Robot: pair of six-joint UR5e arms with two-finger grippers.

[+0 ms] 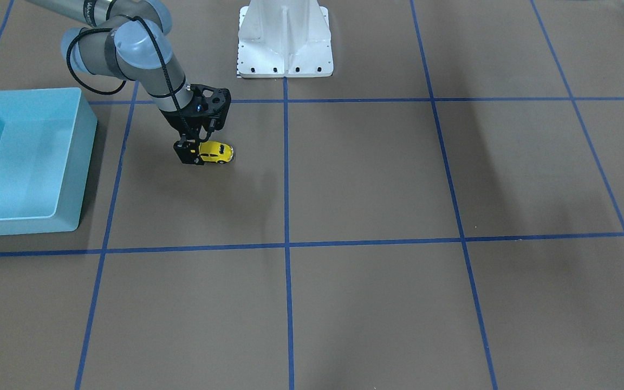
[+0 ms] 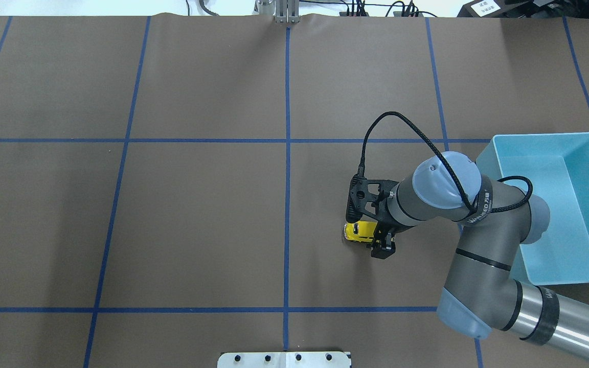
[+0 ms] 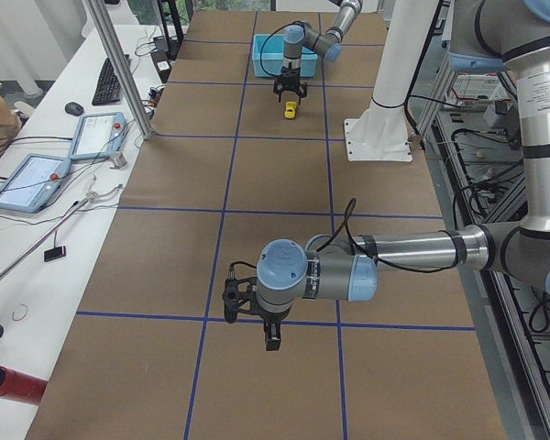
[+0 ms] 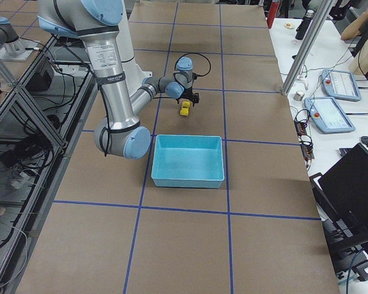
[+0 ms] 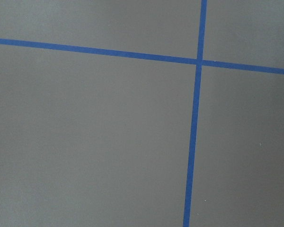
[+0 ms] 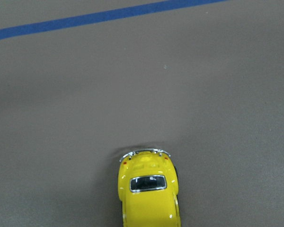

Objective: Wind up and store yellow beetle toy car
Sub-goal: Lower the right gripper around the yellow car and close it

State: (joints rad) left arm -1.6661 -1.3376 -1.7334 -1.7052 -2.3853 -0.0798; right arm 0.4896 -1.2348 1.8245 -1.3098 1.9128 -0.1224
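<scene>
Zero steps visibly finished. The tiny glossy yellow beetle toy car (image 2: 358, 231) sits roof-up on the brown paper-covered bench (image 2: 197, 214), near the light blue plastic bin (image 2: 545, 136), not in it. Right end effector (image 2: 379, 238) straddles one end; grip cannot be told. Left end effector (image 3: 271, 342) is well apart, state unreadable. Wind-up likely in hand; storing is left.

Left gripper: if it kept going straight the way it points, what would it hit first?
Likely the bare brown table, near a blue tape crossing; nothing else shows below the left gripper. Height unclear.
</scene>
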